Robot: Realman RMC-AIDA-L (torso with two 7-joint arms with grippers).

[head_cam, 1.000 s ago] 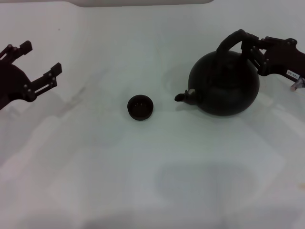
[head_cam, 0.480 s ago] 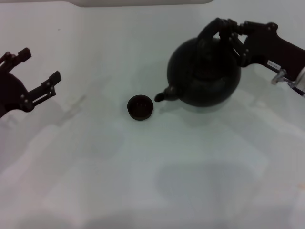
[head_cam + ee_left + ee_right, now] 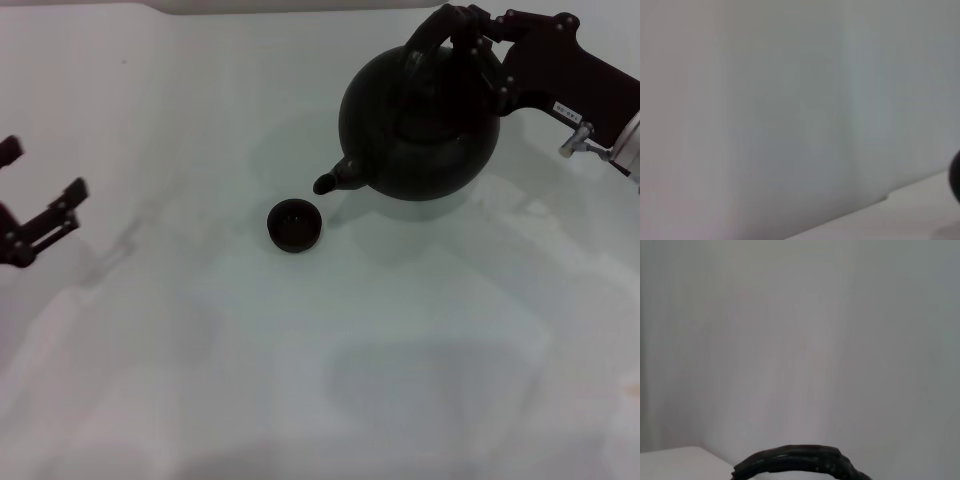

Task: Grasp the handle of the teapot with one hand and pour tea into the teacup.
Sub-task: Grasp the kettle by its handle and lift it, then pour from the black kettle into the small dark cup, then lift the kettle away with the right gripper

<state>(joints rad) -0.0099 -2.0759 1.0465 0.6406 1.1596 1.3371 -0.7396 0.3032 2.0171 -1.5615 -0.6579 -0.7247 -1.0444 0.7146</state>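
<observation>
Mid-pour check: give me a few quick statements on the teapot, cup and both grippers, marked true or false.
1. The right gripper holds the teapot by its handle. True.
2. The teapot's spout points away from the teacup. False: it points toward the cup, its tip near the cup's rim on the pot's side.
3. The left gripper is touching the teacup. False: it sits open at the robot's far left, well apart from the cup.
4. The teacup stands upright on the white table. True.
5. The teacup is bigger than the teapot. False: the cup is much smaller.
</observation>
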